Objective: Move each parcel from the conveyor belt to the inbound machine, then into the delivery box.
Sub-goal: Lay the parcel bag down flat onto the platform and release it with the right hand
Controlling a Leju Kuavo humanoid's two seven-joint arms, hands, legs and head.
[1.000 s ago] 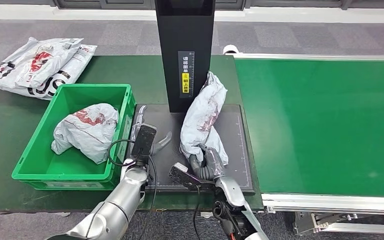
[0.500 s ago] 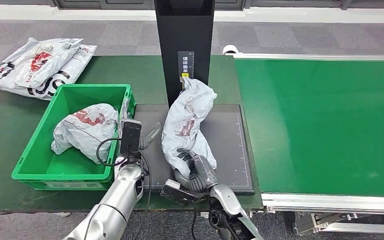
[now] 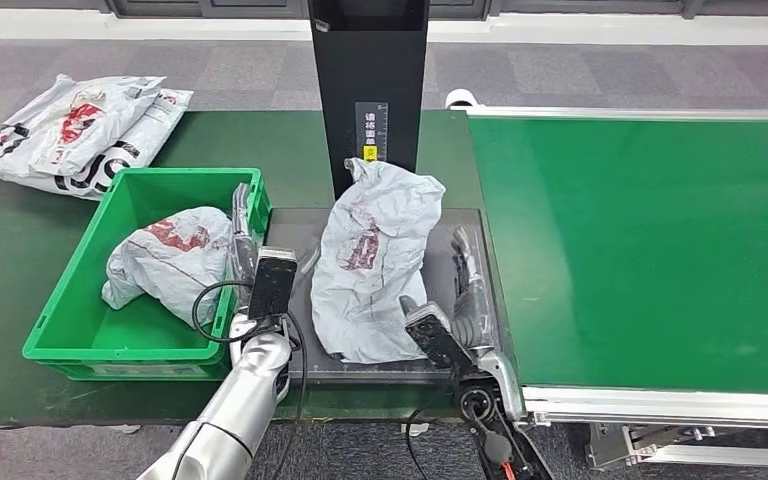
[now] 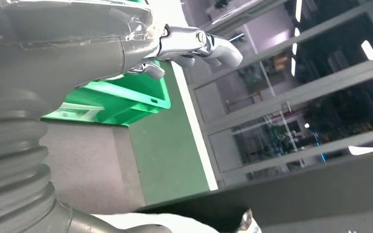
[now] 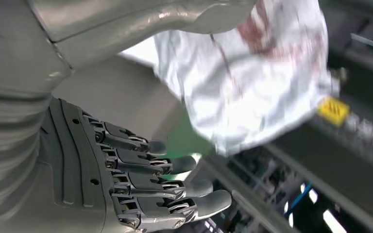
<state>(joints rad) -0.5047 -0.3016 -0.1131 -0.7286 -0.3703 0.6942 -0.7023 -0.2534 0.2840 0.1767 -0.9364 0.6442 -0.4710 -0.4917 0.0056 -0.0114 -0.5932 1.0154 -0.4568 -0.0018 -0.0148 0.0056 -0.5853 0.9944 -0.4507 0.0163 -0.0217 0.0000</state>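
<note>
Lying apparently free, parcel [image 3: 372,265] between hands

You get even, bright overhead light and a sharp head view with soft shadows around the black scanner column [image 3: 370,100], while the right wrist view blurs the white parcel [image 5: 252,82] and glare streaks its background.

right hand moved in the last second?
Yes. The right hand let go of the parcel and shifted toward the conveyor belt, to the black pad's right edge.
</note>
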